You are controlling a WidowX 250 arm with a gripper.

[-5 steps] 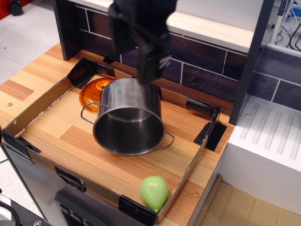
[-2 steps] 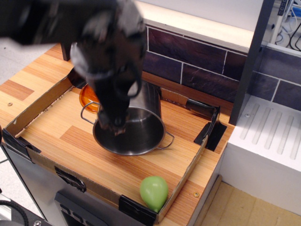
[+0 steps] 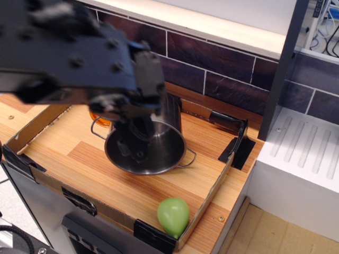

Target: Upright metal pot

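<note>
The metal pot is a large shiny steel stockpot with thin wire handles. It lies tilted in the cardboard tray, its open mouth facing the camera and slightly up. My black gripper hangs in front of the pot's mouth, its tips reaching into the opening near the left rim. The arm is blurred and covers the pot's left side. I cannot tell whether the fingers are open or shut.
An orange round lid shows just behind the pot on the left, mostly hidden by the arm. A green pear-shaped object lies at the tray's front right corner. A dark tiled wall stands behind; a white drainboard is to the right.
My arm swung from above and behind the pot to the left and down, and its tips now sit in the pot's mouth. The pot has barely moved.
</note>
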